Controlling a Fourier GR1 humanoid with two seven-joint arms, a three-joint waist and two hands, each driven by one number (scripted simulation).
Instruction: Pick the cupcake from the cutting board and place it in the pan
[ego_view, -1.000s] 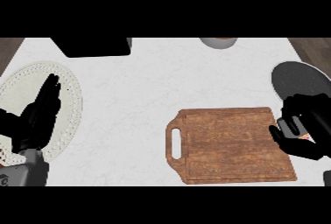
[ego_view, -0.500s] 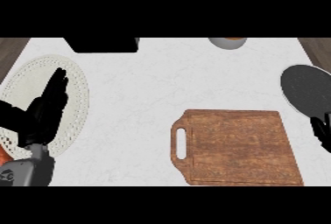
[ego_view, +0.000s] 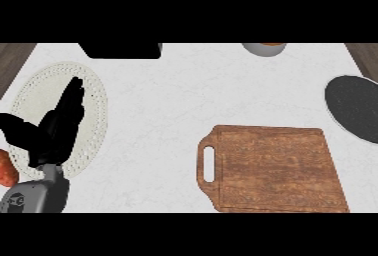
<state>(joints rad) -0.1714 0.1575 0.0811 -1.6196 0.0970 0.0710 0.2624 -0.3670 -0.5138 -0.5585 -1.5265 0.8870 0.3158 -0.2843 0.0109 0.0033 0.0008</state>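
Forearm and left robot hand (ego_view: 55, 131) rest at the frame's lower left, fingers straight and together, over a white plate (ego_view: 92, 92). Cutting board (ego_view: 273, 167) at lower right lies bare; neither cupcake nor right robot hand shows. Pan (ego_view: 354, 112) sits at right edge: release low, centred over it.

A kitchen. A white counter (ego_view: 184, 100) carries a wooden cutting board (ego_view: 277, 167) near right, a dark pan (ego_view: 356, 107) at the right edge and a plate (ego_view: 33, 100) left.
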